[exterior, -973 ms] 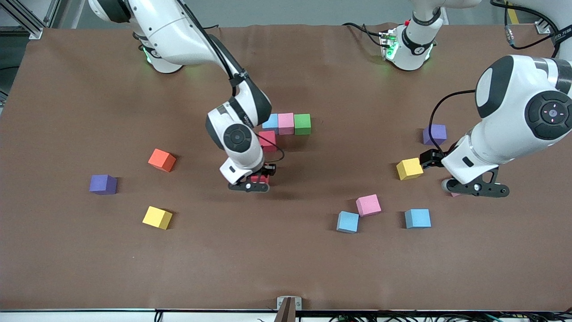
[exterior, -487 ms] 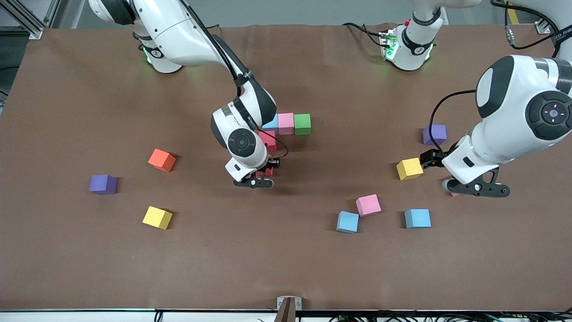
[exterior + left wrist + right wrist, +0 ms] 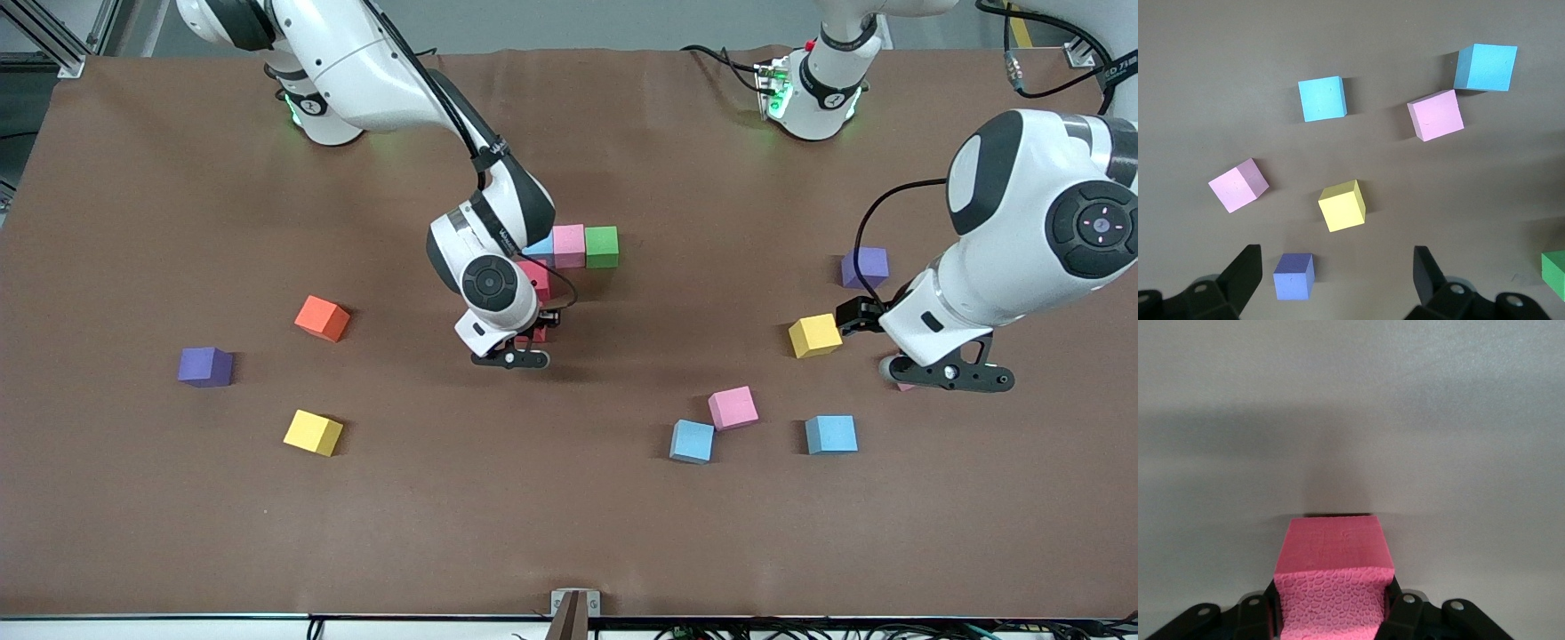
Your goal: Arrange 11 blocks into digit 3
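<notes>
Right gripper (image 3: 524, 347) clamped on a red block (image 3: 1334, 577), low over the tabletop (image 3: 133, 533) just beside the partial figure. Figure so far: a row of light blue block (image 3: 540, 245), pink block (image 3: 569, 245) and green block (image 3: 602, 246), touching, plus a second red block (image 3: 536, 277) against the blue one on the camera side.

Left gripper (image 3: 1338, 280) spread wide, holding nothing, waiting over the tabletop near the left arm's end, above a yellow block (image 3: 1342, 205) and a purple cube (image 3: 1293, 276).

Loose near that end: two light blue blocks (image 3: 693, 441) (image 3: 831, 435) and two pink ones (image 3: 733, 408).

Right arm's end: orange block (image 3: 322, 318), another yellow block (image 3: 313, 433), second purple cube (image 3: 205, 366).
</notes>
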`<action>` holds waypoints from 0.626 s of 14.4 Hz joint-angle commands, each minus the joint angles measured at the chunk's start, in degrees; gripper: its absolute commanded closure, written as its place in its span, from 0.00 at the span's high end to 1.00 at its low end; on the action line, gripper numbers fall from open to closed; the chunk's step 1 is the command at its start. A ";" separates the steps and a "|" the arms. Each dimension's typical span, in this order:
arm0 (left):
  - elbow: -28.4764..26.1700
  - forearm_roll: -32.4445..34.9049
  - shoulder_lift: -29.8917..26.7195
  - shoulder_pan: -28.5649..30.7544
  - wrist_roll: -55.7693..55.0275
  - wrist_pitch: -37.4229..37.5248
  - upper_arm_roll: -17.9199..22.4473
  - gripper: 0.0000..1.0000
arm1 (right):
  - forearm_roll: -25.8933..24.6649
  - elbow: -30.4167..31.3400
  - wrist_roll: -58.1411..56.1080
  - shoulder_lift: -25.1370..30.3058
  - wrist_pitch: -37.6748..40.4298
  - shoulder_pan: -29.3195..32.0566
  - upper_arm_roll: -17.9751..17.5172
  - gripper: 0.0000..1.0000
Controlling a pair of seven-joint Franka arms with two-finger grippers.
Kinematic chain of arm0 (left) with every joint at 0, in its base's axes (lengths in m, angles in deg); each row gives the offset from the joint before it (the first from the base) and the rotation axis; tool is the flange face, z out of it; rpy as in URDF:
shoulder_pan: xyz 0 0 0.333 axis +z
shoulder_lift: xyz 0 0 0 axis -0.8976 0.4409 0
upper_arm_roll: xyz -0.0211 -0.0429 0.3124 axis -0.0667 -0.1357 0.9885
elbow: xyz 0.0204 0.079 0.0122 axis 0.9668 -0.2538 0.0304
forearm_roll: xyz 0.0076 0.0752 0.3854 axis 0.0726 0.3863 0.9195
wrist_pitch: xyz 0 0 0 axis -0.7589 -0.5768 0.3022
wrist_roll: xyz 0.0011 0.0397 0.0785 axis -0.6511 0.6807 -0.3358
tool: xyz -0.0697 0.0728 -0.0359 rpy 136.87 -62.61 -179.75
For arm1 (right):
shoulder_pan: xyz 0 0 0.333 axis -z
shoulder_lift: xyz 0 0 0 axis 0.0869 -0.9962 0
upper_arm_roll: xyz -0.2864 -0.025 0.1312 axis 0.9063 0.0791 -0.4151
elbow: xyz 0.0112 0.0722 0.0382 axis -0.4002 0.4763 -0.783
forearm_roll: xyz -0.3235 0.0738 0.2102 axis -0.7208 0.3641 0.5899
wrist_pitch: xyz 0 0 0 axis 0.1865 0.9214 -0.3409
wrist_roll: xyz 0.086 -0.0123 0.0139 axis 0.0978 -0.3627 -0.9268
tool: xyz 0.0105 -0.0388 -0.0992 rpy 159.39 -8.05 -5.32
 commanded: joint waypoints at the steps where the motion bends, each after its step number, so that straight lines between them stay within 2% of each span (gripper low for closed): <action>1: -1.21 0.09 -1.31 0.24 0.69 0.36 -0.21 1.00 | 1.20 1.89 -0.81 0.73 -0.12 -0.35 0.42 0.38; 9: -1.21 0.09 -1.31 0.24 0.42 0.35 -0.30 1.00 | 1.11 2.07 -0.46 0.99 2.52 -0.35 0.33 0.39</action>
